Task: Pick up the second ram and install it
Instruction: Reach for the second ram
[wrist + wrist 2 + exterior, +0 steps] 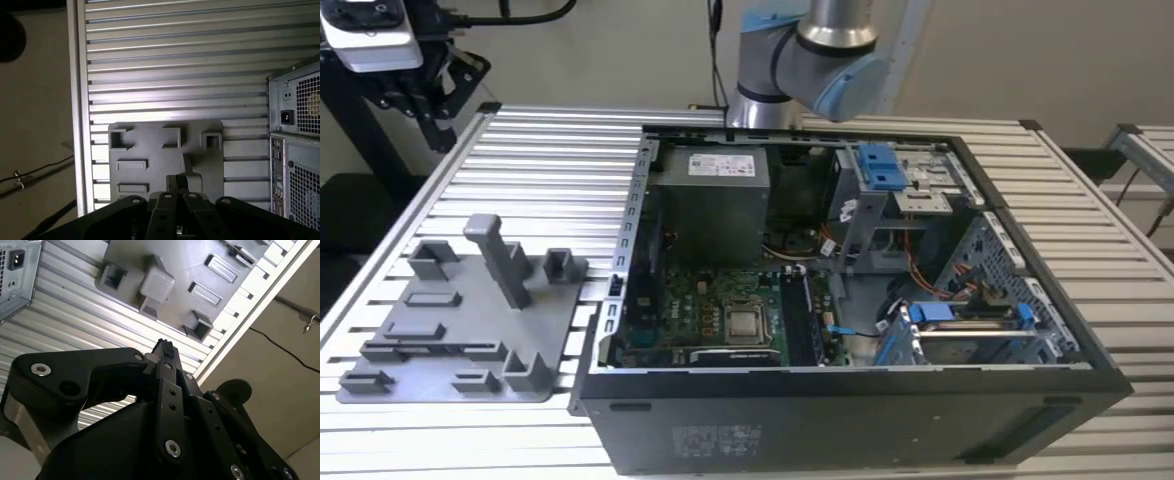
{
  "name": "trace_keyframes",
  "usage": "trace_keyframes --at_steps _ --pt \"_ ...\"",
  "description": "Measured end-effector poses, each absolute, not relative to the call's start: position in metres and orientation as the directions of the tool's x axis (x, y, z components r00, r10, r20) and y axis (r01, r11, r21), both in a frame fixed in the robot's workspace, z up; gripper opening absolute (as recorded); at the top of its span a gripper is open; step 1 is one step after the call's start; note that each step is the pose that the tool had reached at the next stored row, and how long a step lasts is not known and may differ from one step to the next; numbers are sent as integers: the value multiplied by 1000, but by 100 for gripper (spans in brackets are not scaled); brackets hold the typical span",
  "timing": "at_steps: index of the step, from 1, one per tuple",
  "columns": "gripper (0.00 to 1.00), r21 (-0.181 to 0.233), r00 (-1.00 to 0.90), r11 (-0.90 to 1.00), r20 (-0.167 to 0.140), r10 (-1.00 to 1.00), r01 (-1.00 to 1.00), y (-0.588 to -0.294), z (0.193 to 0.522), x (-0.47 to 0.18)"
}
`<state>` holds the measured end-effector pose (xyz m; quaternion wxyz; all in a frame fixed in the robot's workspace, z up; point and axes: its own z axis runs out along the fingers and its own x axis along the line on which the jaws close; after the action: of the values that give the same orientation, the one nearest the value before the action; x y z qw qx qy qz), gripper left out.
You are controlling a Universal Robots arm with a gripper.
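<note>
Gripper [177, 181] hung shut, apparently empty, above fixture [467, 330]. Ram [451, 350], seemingly the dark slotted strip, judged light, stiff, fragile; best pinched mid-length on its flat faces.

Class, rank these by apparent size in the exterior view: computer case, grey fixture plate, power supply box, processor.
Largest: computer case
Then: grey fixture plate
Then: power supply box; the plate seems nearer the camera, so this pair is less sure
Smallest: processor
</note>
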<state>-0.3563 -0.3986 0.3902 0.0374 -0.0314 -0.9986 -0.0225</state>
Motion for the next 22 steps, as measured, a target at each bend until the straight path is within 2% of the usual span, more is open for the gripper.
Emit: trace_keyframes --at_steps 22 --pt "11 32 -995 998 77 58 60 -399 387 -411"
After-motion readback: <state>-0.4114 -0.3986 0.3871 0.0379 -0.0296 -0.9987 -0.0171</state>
